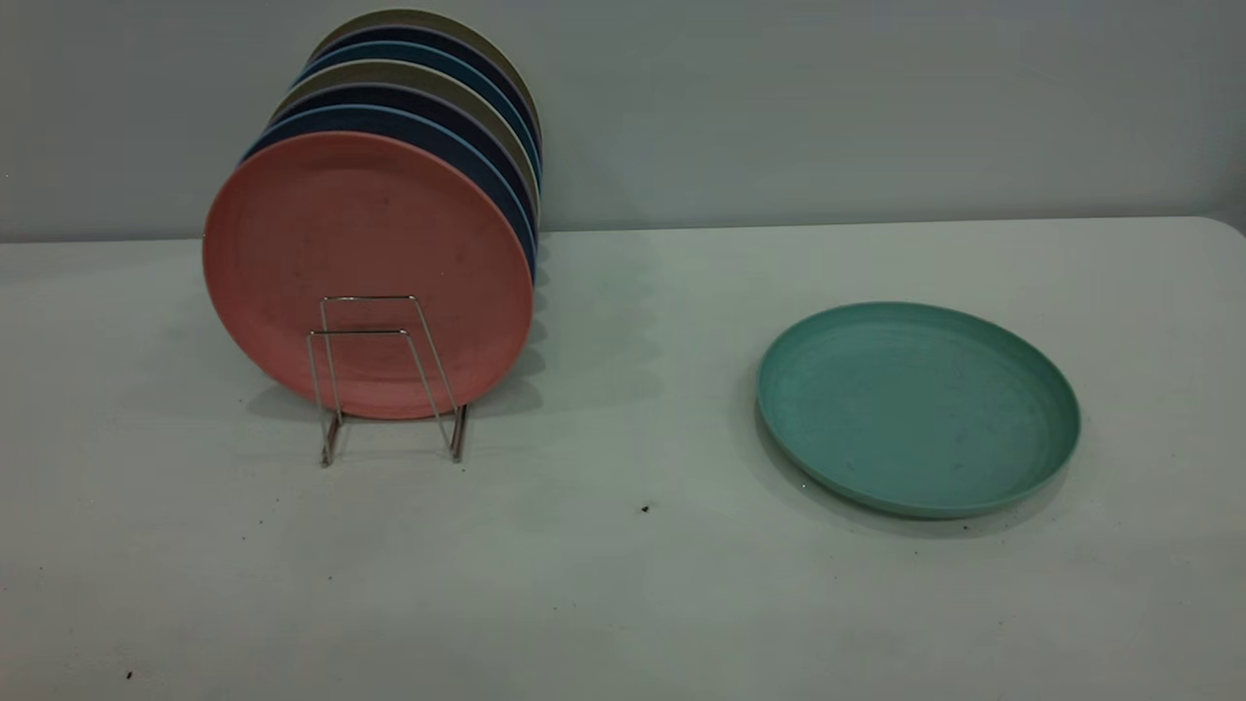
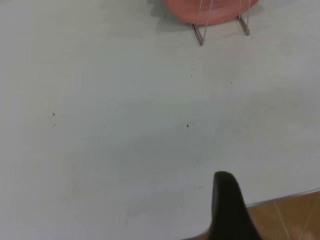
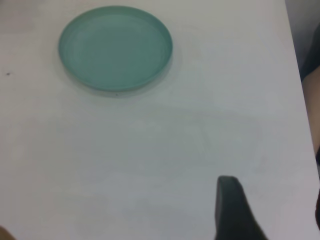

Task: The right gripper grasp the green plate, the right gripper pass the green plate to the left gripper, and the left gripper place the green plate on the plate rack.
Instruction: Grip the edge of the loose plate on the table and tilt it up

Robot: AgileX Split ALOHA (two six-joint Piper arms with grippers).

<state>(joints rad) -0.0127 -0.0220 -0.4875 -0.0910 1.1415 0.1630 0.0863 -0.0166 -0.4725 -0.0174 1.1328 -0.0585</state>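
Note:
The green plate [image 1: 918, 406] lies flat on the white table at the right; it also shows in the right wrist view [image 3: 115, 47]. The plate rack [image 1: 387, 380] of thin silver wire stands at the left, with two free loops in front. It holds a salmon-pink plate [image 1: 368, 273] and several dark blue and olive plates behind it. Neither gripper shows in the exterior view. My right gripper [image 3: 231, 210] shows only as one black tip above bare table, well short of the green plate. My left gripper [image 2: 227, 205] shows as one black tip near the table's front edge, far from the rack's feet [image 2: 222, 27].
The table's front edge [image 2: 280, 197] with brown floor beyond lies close to my left gripper. A grey wall [image 1: 827, 107] stands behind the table. The table's right edge [image 3: 295, 75] runs past the green plate.

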